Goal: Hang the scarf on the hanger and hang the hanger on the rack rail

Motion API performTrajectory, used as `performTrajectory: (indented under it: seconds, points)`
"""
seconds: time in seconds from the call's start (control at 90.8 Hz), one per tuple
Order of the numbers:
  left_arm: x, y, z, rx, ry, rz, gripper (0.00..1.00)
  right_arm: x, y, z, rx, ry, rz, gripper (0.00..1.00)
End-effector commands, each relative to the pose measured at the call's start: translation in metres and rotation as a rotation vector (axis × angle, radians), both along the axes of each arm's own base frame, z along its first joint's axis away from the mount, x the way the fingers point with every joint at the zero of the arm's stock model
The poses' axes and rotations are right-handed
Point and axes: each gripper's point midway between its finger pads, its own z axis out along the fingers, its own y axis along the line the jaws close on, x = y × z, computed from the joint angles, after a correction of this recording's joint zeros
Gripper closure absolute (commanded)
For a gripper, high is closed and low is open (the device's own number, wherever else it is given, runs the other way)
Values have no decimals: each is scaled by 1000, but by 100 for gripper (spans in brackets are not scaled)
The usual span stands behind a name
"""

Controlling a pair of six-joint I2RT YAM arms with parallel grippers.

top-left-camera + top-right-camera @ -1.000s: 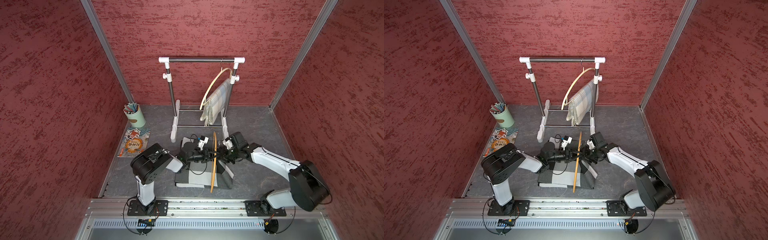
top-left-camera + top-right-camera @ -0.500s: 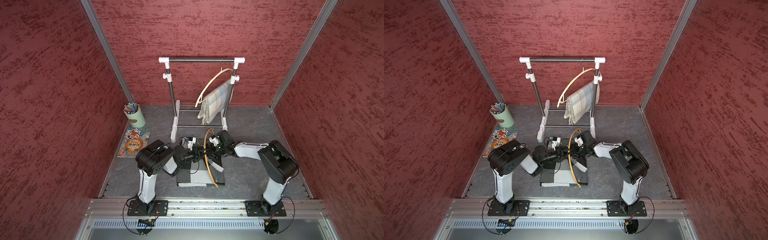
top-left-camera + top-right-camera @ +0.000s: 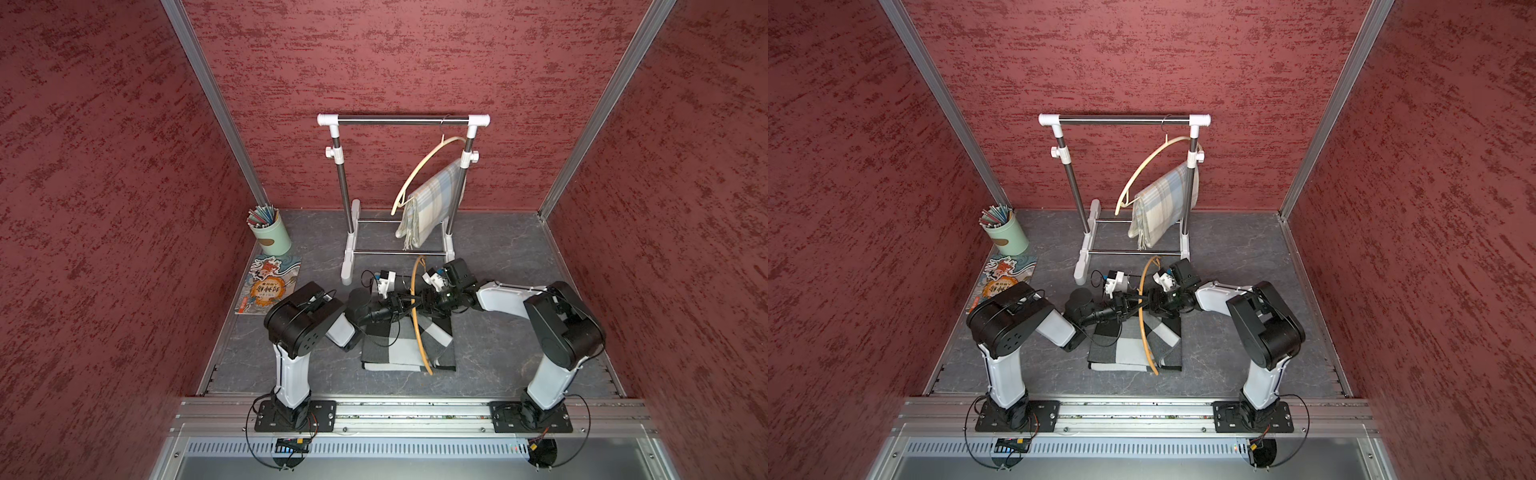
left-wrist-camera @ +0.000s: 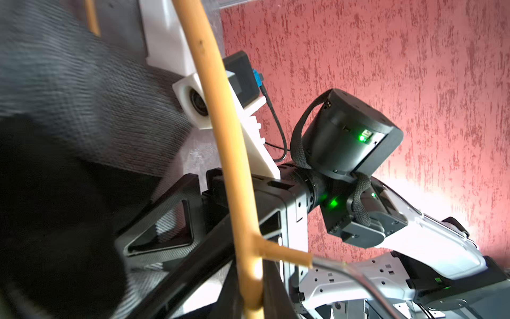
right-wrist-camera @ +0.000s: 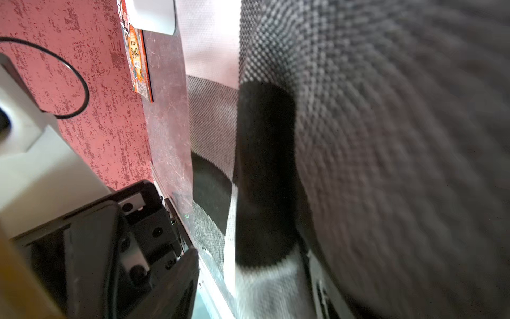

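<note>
The black, grey and white checked scarf (image 3: 386,349) (image 3: 1125,349) lies folded on the floor. The tan wooden hanger (image 3: 415,332) (image 3: 1144,340) stands on edge over it, its lower end resting on the cloth. My left gripper (image 3: 405,305) (image 3: 1133,305) (image 4: 249,298) is shut on the hanger (image 4: 220,116) just below the stub of its hook. My right gripper (image 3: 426,300) (image 3: 1154,301) (image 5: 248,256) faces it from the other side of the hanger, jaws open. Scarf fabric (image 5: 386,138) lies beneath them. Scarf cloth (image 4: 82,96) also bulges beside the left gripper.
A white and steel clothes rack (image 3: 403,121) stands at the back. A pale hanger with a plaid cloth (image 3: 432,203) hangs on its right end. A green pencil cup (image 3: 272,237) and a picture book (image 3: 268,284) sit at the left. Red walls enclose the floor.
Both grippers and the hanger have shifted slightly left and toward the rack, and the right arm has folded inward. The right gripper's jaws have opened. The left gripper stays shut on the hanger.
</note>
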Motion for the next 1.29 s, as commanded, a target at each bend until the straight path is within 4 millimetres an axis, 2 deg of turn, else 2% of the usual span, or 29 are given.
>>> performTrajectory:
  seconds: [0.0, 0.088, 0.154, 0.264, 0.297, 0.342, 0.474, 0.617, 0.705, 0.76, 0.815, 0.881, 0.97, 1.014, 1.091, 1.19, 1.278]
  points:
    - [-35, -9, -31, 109, 80, -143, 100, 25, -10, 38, 58, -107, -18, 28]
    - [-35, -11, -28, 125, 71, -146, 100, 36, -15, 36, 68, -64, -61, 31]
    - [-35, -12, -27, 138, 69, -148, 100, 46, -14, 39, 136, -44, -111, 42]
    - [-36, -19, -26, 151, 67, -157, 100, 66, -17, 41, 194, -42, -203, 87]
    - [-37, -21, -26, 152, 68, -162, 100, 73, -18, 36, 172, -47, -229, 95]
    - [-37, -24, -25, 154, 67, -167, 100, 77, -21, 31, 135, -34, -257, 100]
    - [-39, -28, -24, 166, 63, -168, 100, 90, -38, 0, -21, 30, -382, 100]
    - [-37, -31, -25, 179, 68, -160, 100, 90, -7, -19, 2, 76, -299, 100]
    - [-34, -34, -25, 180, 85, -144, 100, 73, 11, -29, -25, 115, -197, 100]
    - [-33, -35, -23, 177, 95, -133, 100, 65, 12, -22, 1, 102, -169, 100]
    - [-32, -38, -20, 172, 97, -126, 100, 58, 6, -7, 30, 50, -148, 100]
    - [-31, -39, -17, 172, 102, -115, 100, 57, -15, 20, 108, 0, -169, 100]
    - [-31, -40, -14, 188, 98, -112, 100, 58, -53, 41, 163, -55, -210, 88]
    - [-31, -41, -13, 203, 92, -112, 100, 50, -68, 36, 101, -35, -217, 78]
    - [-31, -40, -11, 221, 80, -105, 100, 30, -78, 21, 20, 28, -238, 73]
    - [-32, -38, -9, 224, 76, -97, 100, -2, -82, 1, 30, 131, -255, 76]
    - [-33, -38, -9, 232, 76, -96, 100, -24, -83, -7, 48, 144, -254, 81]
